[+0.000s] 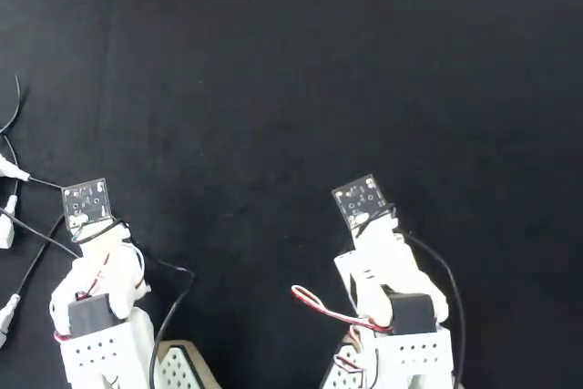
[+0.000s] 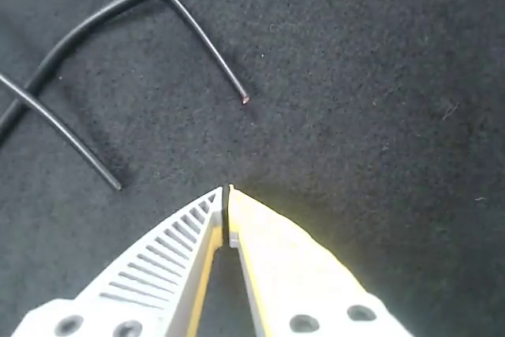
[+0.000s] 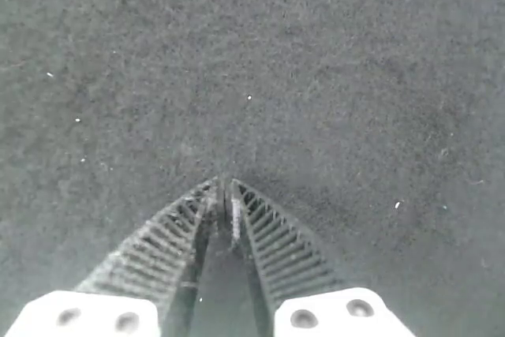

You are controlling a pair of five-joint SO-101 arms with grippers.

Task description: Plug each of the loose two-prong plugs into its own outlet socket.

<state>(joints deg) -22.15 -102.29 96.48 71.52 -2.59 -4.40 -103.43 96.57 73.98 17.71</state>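
Holding my left gripper [image 2: 227, 195] and right gripper [image 3: 225, 189] pressed together and empty, I judge the white plugs [image 1: 5, 230] at the left edge light and rigid: pinch the body, never the limp black cables [image 2: 75, 31].

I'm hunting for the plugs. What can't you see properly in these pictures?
High view: the white pieces are cut off by the picture's left edge and too small to show any prongs.
Left wrist view: the black wires run off the picture's edge, so what they join cannot be told.
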